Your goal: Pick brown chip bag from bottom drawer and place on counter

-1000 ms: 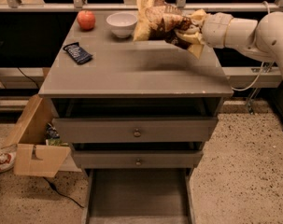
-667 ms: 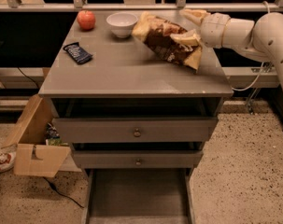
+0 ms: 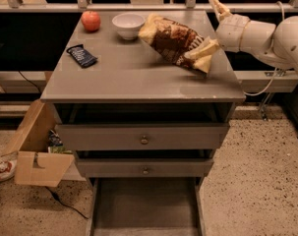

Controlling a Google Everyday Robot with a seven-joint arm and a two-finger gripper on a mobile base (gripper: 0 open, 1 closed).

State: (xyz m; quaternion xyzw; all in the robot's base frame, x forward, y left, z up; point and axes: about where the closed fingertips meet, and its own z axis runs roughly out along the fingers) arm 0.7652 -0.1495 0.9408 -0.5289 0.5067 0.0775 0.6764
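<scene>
The brown chip bag (image 3: 170, 37) lies tilted on the right rear part of the counter (image 3: 134, 80), its left end beside the bowl. My gripper (image 3: 211, 27) is at the bag's right end, reaching in from the right. Its fingers are spread: one finger (image 3: 215, 6) points up and clear of the bag, the other (image 3: 205, 48) rests against the bag's tan right edge. The bottom drawer (image 3: 146, 205) is pulled out below, and its grey floor shows nothing in it.
A white bowl (image 3: 128, 23) and a red apple (image 3: 91, 20) stand at the counter's back left. A small dark blue packet (image 3: 81, 55) lies at the left. The two upper drawers (image 3: 144, 139) are slightly open. A cardboard box (image 3: 35, 149) stands left of the cabinet.
The bag was held above the counter and has come down onto it. The gripper's fingers have spread apart and the upper one has left the bag.
</scene>
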